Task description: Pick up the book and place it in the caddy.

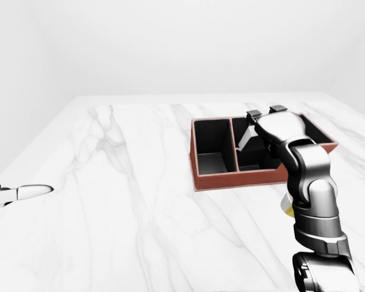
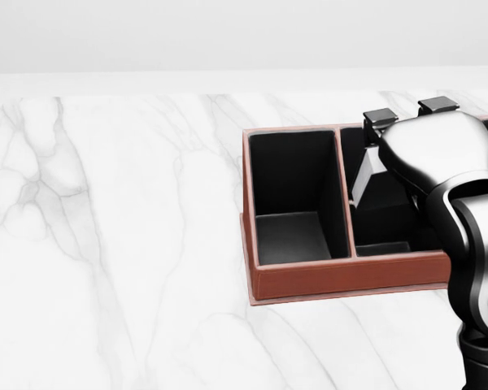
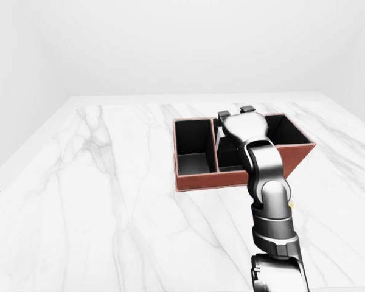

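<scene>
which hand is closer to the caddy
Right. The right hand is over the caddy, above its middle compartment; the left hand sits far off at the left-eye view's left edge.

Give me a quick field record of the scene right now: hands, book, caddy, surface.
right hand: over the caddy's middle compartment; grip state hidden
book: pale, tilted, under the right hand inside that compartment
caddy: brown with black interior, left compartment holds nothing
left hand: low at the left-eye view's left edge, away from the caddy
surface: white marble table
</scene>
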Tool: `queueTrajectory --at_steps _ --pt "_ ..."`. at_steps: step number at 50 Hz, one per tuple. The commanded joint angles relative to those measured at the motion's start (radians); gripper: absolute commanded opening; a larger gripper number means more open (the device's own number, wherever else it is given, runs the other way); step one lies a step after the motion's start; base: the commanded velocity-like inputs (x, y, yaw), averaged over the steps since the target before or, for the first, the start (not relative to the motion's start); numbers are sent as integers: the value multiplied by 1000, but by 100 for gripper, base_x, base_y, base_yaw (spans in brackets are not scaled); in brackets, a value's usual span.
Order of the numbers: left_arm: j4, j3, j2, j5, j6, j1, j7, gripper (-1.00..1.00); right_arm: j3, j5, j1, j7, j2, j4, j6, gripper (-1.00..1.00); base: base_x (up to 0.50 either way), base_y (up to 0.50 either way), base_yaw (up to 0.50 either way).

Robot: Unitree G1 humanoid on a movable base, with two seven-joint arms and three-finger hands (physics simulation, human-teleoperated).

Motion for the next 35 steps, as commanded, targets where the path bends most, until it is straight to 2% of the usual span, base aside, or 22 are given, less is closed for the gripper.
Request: queueTrajectory --at_steps 1,22,35 --pt "2 1 0 0 0 0 0 100 0 -12 6 0 7 -1 9 -100 0 0 0" --pt "-6 2 5 -4 0 -4 4 100 18 -35 -7 0 35 13 62 -100 0 0 0" --pt "1 -1 0 0 0 -1 2 100 7 -47 -4 0 11 28 52 -100 0 0 0"
